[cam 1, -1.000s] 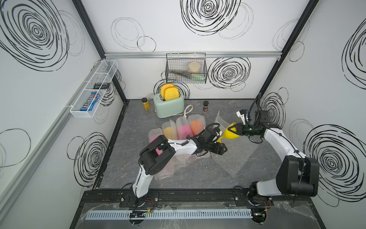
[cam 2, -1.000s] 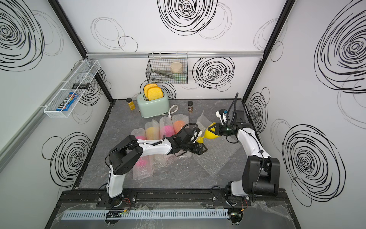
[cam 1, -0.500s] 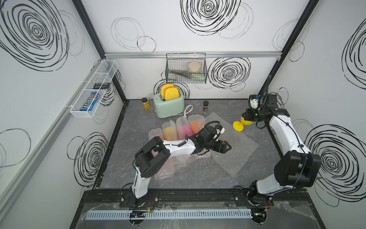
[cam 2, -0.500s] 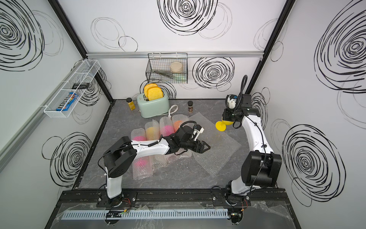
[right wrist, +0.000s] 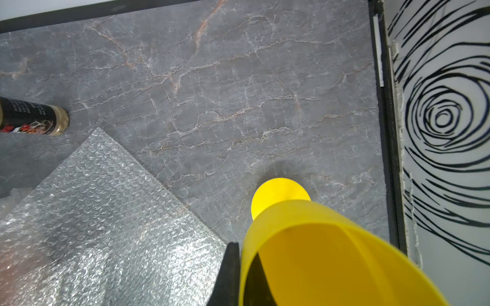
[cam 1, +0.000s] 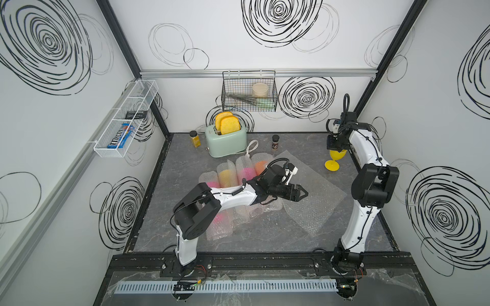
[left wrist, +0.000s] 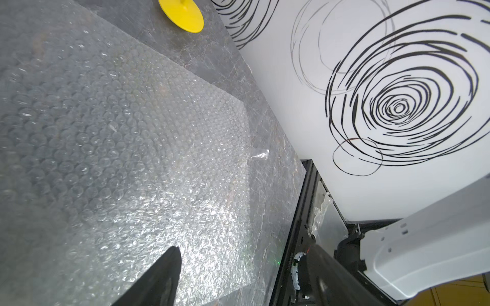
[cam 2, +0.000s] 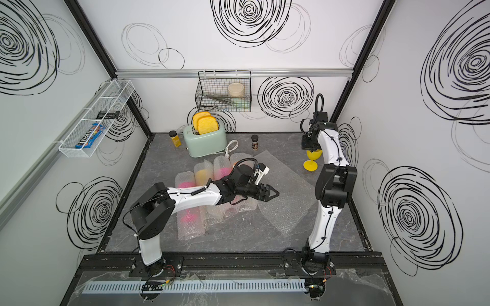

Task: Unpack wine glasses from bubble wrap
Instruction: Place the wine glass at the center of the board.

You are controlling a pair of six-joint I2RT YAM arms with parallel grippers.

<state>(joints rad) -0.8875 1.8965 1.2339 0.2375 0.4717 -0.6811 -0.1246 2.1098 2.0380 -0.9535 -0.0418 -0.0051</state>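
Your right gripper (cam 1: 334, 147) is pinched on the rim of the yellow goblet (cam 1: 338, 155). In the right wrist view one finger (right wrist: 230, 265) sits outside the bowl wall and its partner shows dark through the plastic inside. The goblet hangs upright, straight below those fingers, stem pointing down. Its round foot is at or just above the tabletop (right wrist: 238, 79), and I can't tell whether it's touching. It looks ready to be let go there, so ease down before you open, because a rim grip can tip it. Over on the other side, your left gripper (cam 1: 302, 194) hangs with its fingers spread wide and nothing between them. It's just above the flat sheet of bubble wrap (cam 1: 318, 209), which spreads out ahead of and beneath the fingertips. The wrapped goblets (cam 1: 226, 177), four tubes side by side, lie behind those fingers, back along the forearm, and their long axes run crosswise to where the fingers now point. That arm is much the nearer one, so the next pick looks like the left's.
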